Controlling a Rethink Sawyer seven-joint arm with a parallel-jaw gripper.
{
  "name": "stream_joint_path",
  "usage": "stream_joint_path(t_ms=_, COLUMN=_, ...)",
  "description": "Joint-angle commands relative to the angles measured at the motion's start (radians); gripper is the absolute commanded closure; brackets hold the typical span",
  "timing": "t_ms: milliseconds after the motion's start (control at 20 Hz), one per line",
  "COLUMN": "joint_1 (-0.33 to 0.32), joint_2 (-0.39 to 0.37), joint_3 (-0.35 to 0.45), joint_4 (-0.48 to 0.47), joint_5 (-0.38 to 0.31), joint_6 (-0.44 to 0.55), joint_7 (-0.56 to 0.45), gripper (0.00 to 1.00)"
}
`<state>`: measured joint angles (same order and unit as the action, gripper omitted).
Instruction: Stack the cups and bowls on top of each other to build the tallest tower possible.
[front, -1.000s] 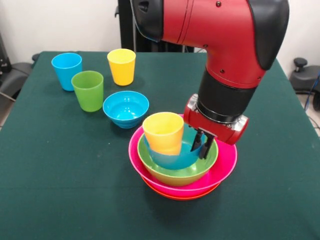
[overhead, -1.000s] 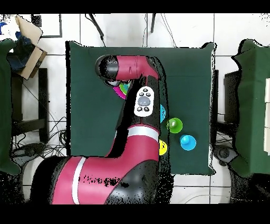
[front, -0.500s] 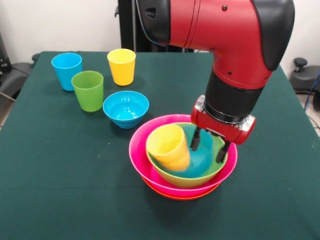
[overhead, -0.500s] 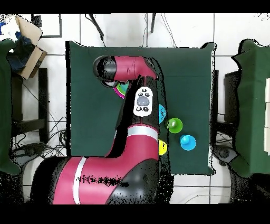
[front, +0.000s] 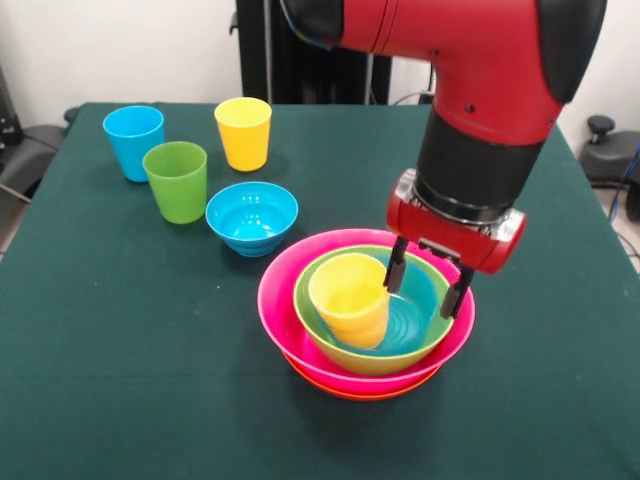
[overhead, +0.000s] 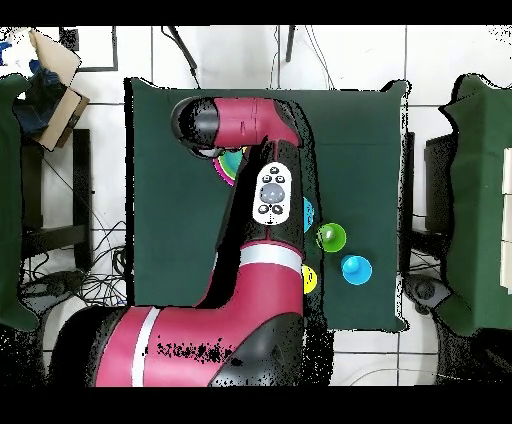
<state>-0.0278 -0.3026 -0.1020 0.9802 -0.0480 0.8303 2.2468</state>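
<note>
The gripper (front: 430, 285) hung spread and empty over the nested bowls (front: 365, 335); bare table (front: 120, 380) lay around, three cups (front: 180, 180) far off.

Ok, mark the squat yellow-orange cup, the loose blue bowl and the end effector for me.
Squat yellow-orange cup (front: 352, 300): front view, on its outer wall.
Loose blue bowl (front: 251, 216): front view, on its inner floor.
End effector (front: 430, 283): front view, midway between its open fingertips.

cups – light blue (front: 133, 141), green (front: 177, 180), yellow (front: 243, 132) | nested bowls – pink (front: 290, 330), lime (front: 335, 350) | table (front: 120, 330) – dark green
</note>
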Motion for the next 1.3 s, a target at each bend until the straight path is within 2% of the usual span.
stream_joint_path(t_ms=50, joint_1=0.003, joint_2=-0.067, joint_3=0.063, joint_4=0.064, joint_5=-0.070, joint_6=0.095, joint_7=-0.165, gripper=0.00)
stream_joint_path(t_ms=950, joint_1=-0.032, joint_2=-0.153, joint_3=0.083, joint_4=0.139, joint_5=-0.070, joint_6=0.120, joint_7=-0.208, gripper=0.00)
stream_joint_path(t_ms=1300, joint_1=-0.063, joint_2=-0.268, joint_3=0.104, joint_4=0.335, joint_5=-0.061, joint_6=0.040, joint_7=-0.226, gripper=0.00)
